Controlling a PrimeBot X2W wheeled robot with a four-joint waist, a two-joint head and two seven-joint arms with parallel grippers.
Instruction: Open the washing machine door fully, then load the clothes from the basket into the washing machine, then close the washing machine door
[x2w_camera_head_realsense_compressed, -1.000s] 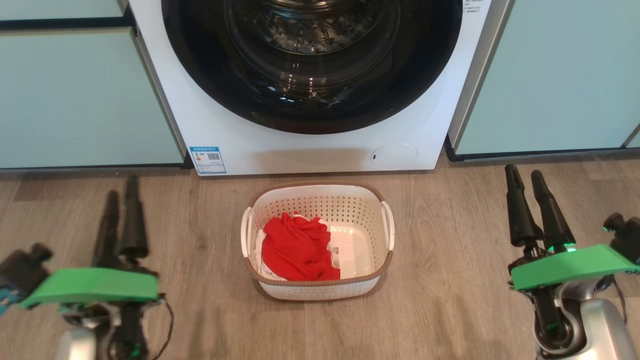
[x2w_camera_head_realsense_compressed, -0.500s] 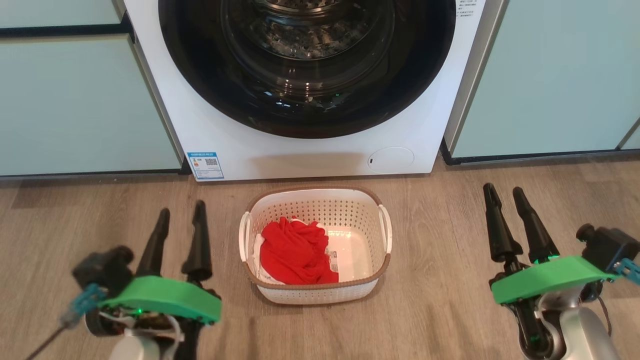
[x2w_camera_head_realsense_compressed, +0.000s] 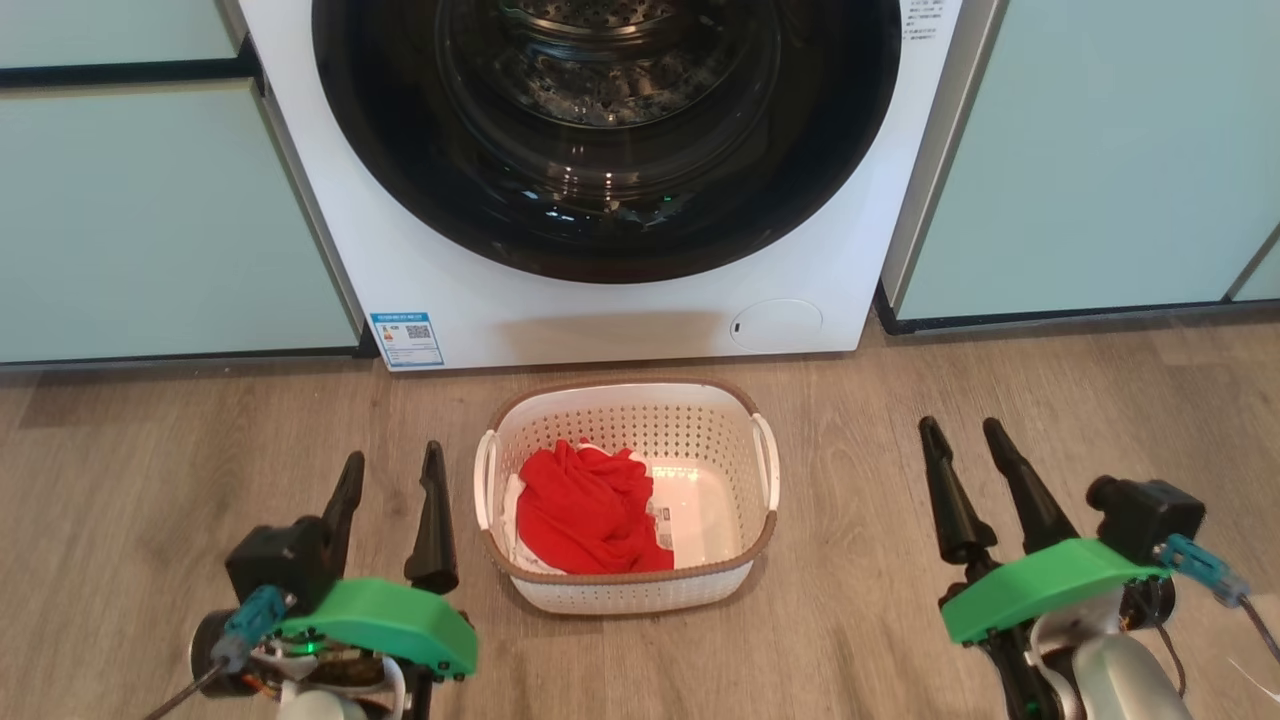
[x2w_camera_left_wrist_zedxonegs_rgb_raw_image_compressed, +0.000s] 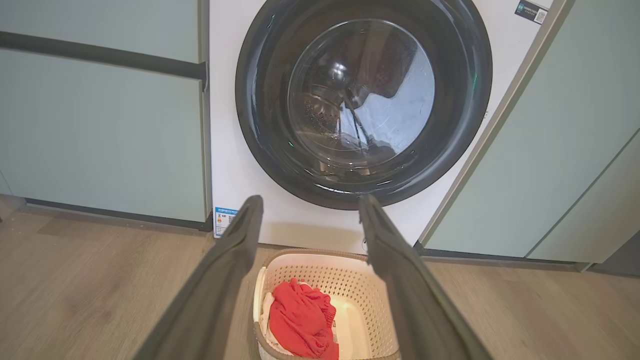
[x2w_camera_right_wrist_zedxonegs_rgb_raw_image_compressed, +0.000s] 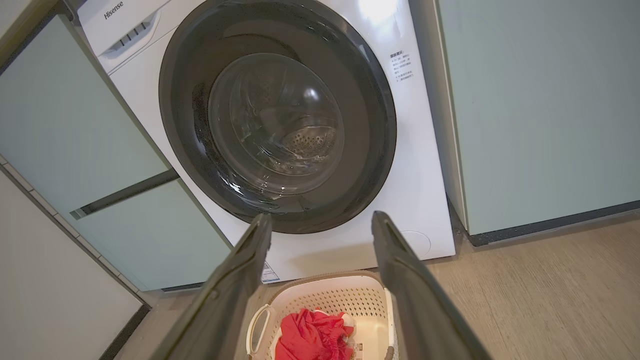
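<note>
We see the basket (x2w_camera_head_realsense_compressed: 630, 592) on the floor (x2w_camera_head_realsense_compressed: 150, 450), just in front of the closed washing machine door (x2w_camera_head_realsense_compressed: 605, 120), long axis left-right, clothes (x2w_camera_head_realsense_compressed: 585, 510) in its left half. Our left pincer (x2w_camera_head_realsense_compressed: 393, 456) and right pincer (x2w_camera_head_realsense_compressed: 960, 426) flank it, spread wide, empty, pointing far.

All three views are brightly and evenly lit, with soft light from above. Glare is caught on the door (x2w_camera_head_realsense_compressed: 605, 140): small highlights are scattered over its glass in the head view, and a broad pale reflection is spread across it in the left wrist view. A blown-out white patch is seen at the top of the machine (x2w_camera_right_wrist_zedxonegs_rgb_raw_image_compressed: 420, 175) in the right wrist view. Faint, soft-edged shadows are cast on the floor (x2w_camera_head_realsense_compressed: 850, 450) around the basket (x2w_camera_head_realsense_compressed: 625, 595) and on the machine's front below the door. The head view is sharp. In the wrist views straight cabinet (x2w_camera_left_wrist_zedxonegs_rgb_raw_image_compressed: 100, 125) edges are bowed toward the frame edges, and the near fingers (x2w_camera_left_wrist_zedxonegs_rgb_raw_image_compressed: 215, 280) are rendered soft.
</note>
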